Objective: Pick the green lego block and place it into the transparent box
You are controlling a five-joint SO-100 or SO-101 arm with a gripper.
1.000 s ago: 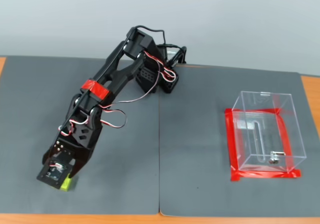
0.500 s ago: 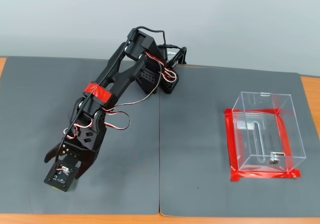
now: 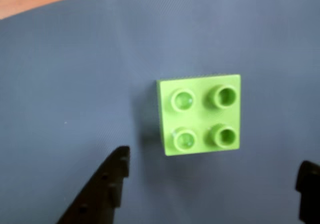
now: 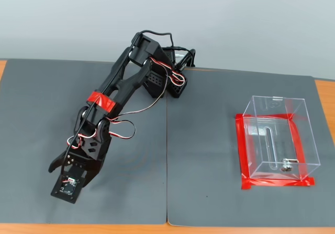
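The approach to the pick was judged to be the step in hand, with no grasp yet made. In the wrist view the green lego block [image 3: 200, 115] was seen lying flat on the dark grey mat [image 3: 75, 73], studs up, just right of the picture's centre, with nothing touching it. The two black fingertips were seen at the lower edge, one at about 7 o'clock from the block [image 3: 107, 184] and the other at about 4 o'clock; the jaws were thus spread wide, wider than the block, with bare mat between them, and the gripper [image 3: 210, 194] was empty. The block lay beyond the tips, toward 12 o'clock of the gap, and a little toward the left finger's side of it. In the fixed view the arm [image 4: 112, 100] was seen stretched out toward 7 o'clock from its base, with the gripper [image 4: 68, 184] low over the mat near the front edge; the block itself was hidden there under the wrist. The transparent box [image 4: 277, 134] stood well apart at about 3 o'clock, on a red tape outline [image 4: 242, 150], and nothing green could be seen in it. The next move was judged to call for the tips to be carried forward and down until the block's two sides were straddled, and only then for the jaws to be closed, so that the block would not be nudged aside.
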